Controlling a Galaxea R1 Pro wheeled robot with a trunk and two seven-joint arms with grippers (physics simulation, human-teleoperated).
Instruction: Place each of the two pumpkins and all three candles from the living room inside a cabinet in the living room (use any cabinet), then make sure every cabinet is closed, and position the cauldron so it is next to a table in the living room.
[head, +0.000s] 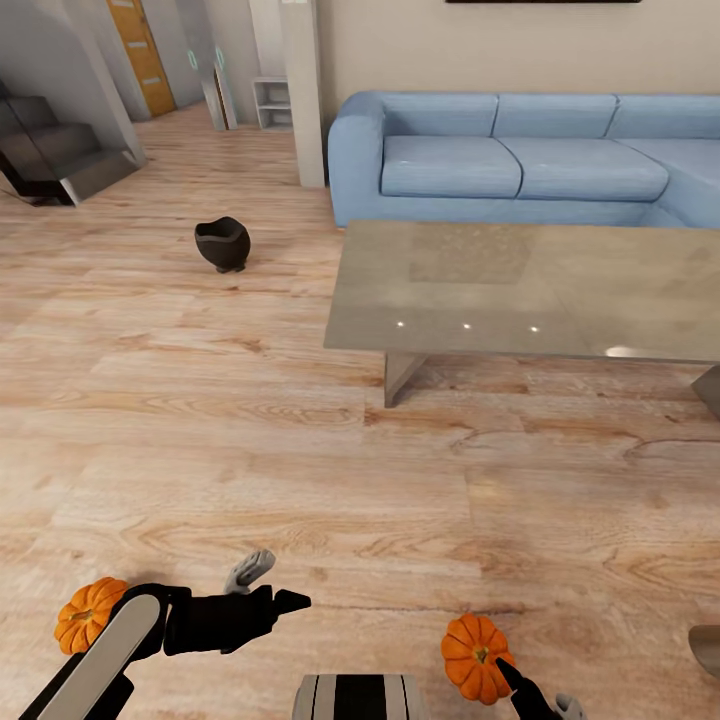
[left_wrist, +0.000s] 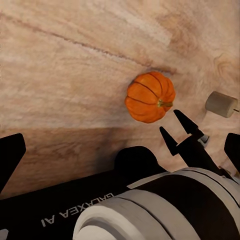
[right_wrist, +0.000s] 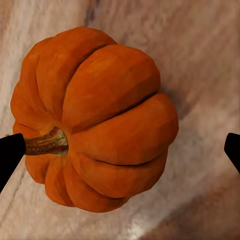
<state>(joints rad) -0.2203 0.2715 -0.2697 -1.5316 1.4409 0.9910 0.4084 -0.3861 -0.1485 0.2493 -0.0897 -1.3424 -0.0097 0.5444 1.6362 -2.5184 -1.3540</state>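
Note:
Two orange pumpkins lie on the wood floor close to me. One pumpkin (head: 85, 612) is at the near left, partly hidden behind my left arm. The other pumpkin (head: 474, 655) (left_wrist: 149, 96) (right_wrist: 95, 120) sits stem up at the near right. My right gripper (head: 535, 688) (left_wrist: 172, 125) is open just beside this one, a fingertip (right_wrist: 10, 155) showing on either side of it in the right wrist view. My left gripper (head: 280, 582) is open and holds nothing. A tan candle (left_wrist: 220, 104) (head: 705, 648) lies on its side right of that pumpkin. The black cauldron (head: 222, 243) stands on the floor left of the grey table (head: 530, 290).
A blue sofa (head: 520, 160) runs behind the table. A white pillar (head: 302, 90) stands left of it. Dark stairs (head: 55, 150) are at the far left, with an orange door (head: 140, 50) beyond. Bare wood floor (head: 200, 420) lies between me and the cauldron.

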